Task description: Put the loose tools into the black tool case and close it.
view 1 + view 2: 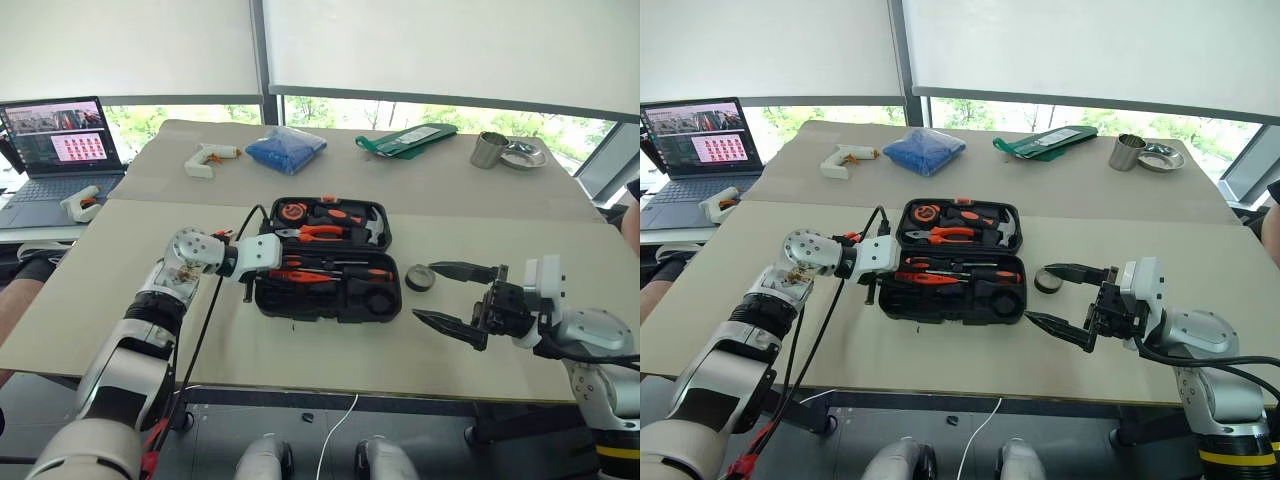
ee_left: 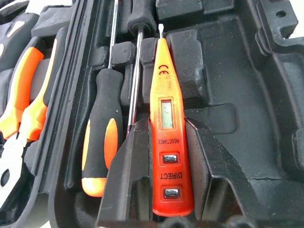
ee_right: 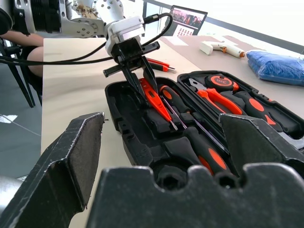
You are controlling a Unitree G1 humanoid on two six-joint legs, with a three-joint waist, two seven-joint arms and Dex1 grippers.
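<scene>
Right gripper (image 1: pixel 447 292) is being held wide open, empty, beside the black tool case (image 1: pixel 330 300) — small black tape roll (image 1: pixel 419 277) lying just beyond its upper finger. Farther in, slim all-orange tester screwdriver (image 2: pixel 167 123) is being pinched by left gripper (image 3: pixel 137 80), long axis running along its slot, tip pointing away from the claw

tester (image 2: pixel 167 118) marks: CE sign near tip
tester upper button: INDUCTANCE
tester lower button: DIRECT
orientation: words read upside down
</scene>
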